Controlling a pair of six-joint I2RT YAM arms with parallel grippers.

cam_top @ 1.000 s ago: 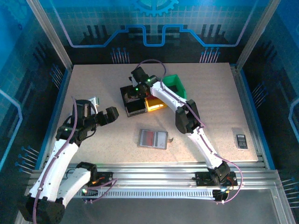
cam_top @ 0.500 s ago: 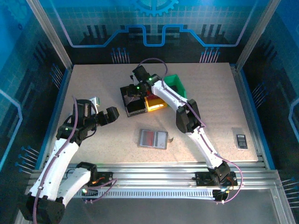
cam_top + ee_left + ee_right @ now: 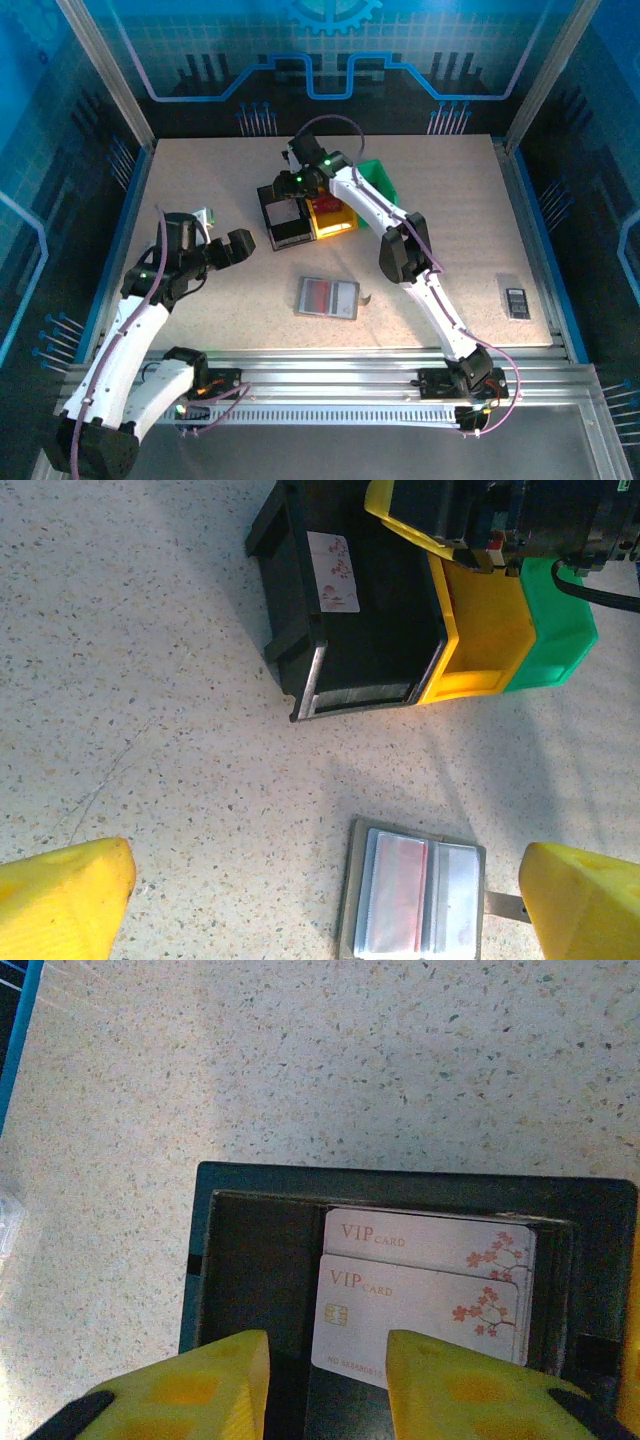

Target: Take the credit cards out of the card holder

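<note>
The grey card holder (image 3: 328, 297) lies open on the table, its see-through sleeves up. In the left wrist view, the card holder (image 3: 415, 895) shows a reddish-pink card (image 3: 398, 895) in one sleeve and a whitish one (image 3: 452, 900) beside it. Two white credit cards (image 3: 415, 1305) printed "VIP card" lie overlapping inside the black bin (image 3: 260, 1260). My right gripper (image 3: 328, 1360) hangs open just above that bin, nothing between its yellow fingers (image 3: 200, 1380). My left gripper (image 3: 222, 232) is wide open, above the table left of the holder.
The black bin (image 3: 288, 215), a yellow bin (image 3: 335, 218) and a green bin (image 3: 375, 180) stand side by side at the back centre. A small black block (image 3: 517, 300) lies near the right edge. Metal rails border the table.
My right gripper has opened and drawn up and back a little over the black bin. The left arm and the card holder have not moved.
</note>
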